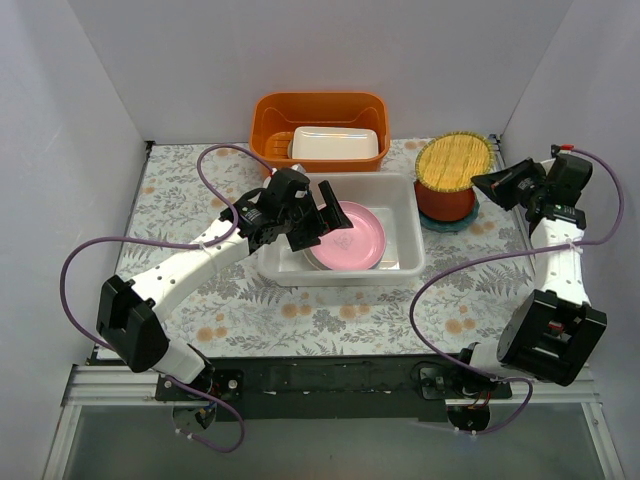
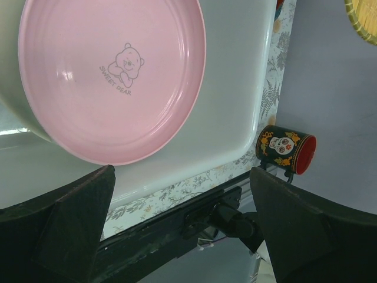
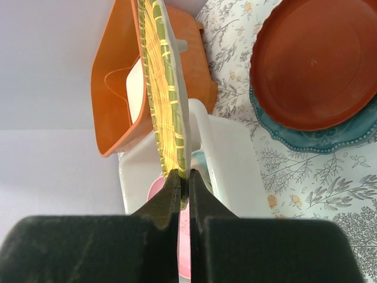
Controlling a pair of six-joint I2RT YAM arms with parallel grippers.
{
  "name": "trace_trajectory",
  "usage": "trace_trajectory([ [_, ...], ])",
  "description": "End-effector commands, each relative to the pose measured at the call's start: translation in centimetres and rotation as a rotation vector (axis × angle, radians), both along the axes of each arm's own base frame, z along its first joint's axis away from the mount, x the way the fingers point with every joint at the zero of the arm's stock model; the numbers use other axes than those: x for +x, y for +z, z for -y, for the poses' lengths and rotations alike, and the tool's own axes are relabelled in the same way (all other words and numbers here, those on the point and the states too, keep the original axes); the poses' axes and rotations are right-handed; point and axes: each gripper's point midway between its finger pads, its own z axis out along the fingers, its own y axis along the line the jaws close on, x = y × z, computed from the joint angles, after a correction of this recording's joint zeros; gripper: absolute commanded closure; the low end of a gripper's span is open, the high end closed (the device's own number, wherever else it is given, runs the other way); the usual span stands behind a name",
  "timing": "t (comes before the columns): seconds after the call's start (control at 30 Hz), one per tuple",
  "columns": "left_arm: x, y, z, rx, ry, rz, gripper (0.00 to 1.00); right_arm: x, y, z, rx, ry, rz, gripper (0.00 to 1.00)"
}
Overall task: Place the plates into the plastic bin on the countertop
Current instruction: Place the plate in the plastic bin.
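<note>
Countertop (image 1: 250,310), floral cloth, is listed with its contents. Pink plate (image 1: 352,237), printed with a bear, is laid in the plastic bin (image 1: 396,200) atop a paler plate (image 2: 9,88). Left gripper (image 2: 181,174) is held over it, jaws spread wide, nothing gripped. Yellow woven plate (image 3: 162,100) is pinched at its rim by the right gripper (image 3: 184,180), above a red-brown plate (image 3: 315,62) stacked on a teal scalloped plate (image 3: 330,138). Orange tub (image 1: 275,120) is set behind the bin.
</note>
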Motion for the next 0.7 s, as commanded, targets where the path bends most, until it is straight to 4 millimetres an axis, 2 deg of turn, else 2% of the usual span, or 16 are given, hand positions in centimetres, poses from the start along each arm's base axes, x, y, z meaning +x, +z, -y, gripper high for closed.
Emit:
trace_trajectory([
  [0.0,-0.5,2.0,-0.5,-0.033,0.009,0.041,0.02,-0.8,2.5,-1.8,-0.037,0.083,0.1,0.99],
  [0.4,-0.5,1.9,-1.0,0.004,0.03,0.046,0.02,-1.3,2.1,-5.1,-0.082,0.165,0.086,0.99],
  [0.67,-0.5,1.8,-1.0,0.016,0.033,0.047,0.02,-2.1,0.9,-9.1,-0.1,0.248,0.064,0.99],
])
